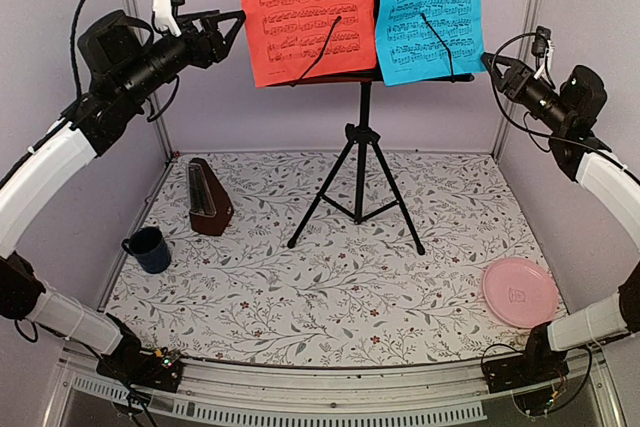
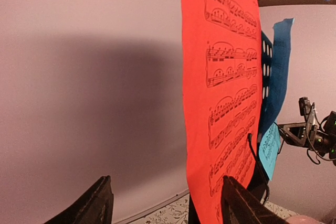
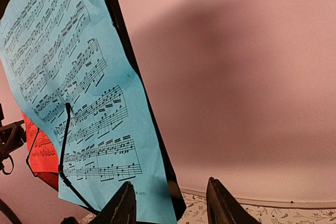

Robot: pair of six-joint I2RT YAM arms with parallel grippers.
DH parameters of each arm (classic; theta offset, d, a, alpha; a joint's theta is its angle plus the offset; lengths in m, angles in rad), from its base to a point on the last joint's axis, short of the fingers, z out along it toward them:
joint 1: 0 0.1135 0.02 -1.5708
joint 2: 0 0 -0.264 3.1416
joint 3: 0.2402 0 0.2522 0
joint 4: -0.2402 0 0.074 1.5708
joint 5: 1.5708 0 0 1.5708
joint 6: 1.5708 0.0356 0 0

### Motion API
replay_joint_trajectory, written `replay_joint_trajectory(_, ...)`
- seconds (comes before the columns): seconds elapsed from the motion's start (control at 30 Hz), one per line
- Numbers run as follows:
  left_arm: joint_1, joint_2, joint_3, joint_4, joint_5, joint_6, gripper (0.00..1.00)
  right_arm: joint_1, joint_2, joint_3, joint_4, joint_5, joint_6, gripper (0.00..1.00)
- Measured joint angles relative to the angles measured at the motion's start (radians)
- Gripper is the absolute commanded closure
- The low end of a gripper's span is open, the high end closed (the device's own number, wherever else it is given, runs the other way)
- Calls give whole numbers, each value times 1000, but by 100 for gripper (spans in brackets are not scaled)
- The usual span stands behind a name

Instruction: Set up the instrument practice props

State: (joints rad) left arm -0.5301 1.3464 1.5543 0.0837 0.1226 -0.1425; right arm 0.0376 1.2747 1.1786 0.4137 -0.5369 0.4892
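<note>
The black music stand [image 1: 362, 147] rises on tripod legs at the middle back of the table. On its desk hang a red sheet [image 1: 305, 12] and a cyan sheet [image 1: 428, 12], each under a thin wire holder. My left gripper [image 1: 232, 22] hovers just left of the red sheet [image 2: 220, 93], open, with nothing between its fingers [image 2: 100, 205]. My right gripper [image 1: 497, 65] floats just right of the cyan sheet [image 3: 84, 93], half open and closing at the paper's edge. The brown pyramid metronome [image 1: 209, 199] stands upright on the table at the left.
A dark blue mug [image 1: 150, 249] sits near the table's left edge, in front of the metronome. A pink round plate [image 1: 520, 292] lies at the front right. The stand's tripod legs [image 1: 400, 209] spread over the middle of the floral cloth. Walls close in on three sides.
</note>
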Motion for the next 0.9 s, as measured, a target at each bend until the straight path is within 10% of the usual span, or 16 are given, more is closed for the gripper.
replay_joint_trajectory(0.47,0,-1,-5,8,0,0,29,0,60,27,76,-144,101,99)
replay_joint_trajectory(0.9,0,-1,-13,8,0,0,29,0,60,-16,96,-163,124,100)
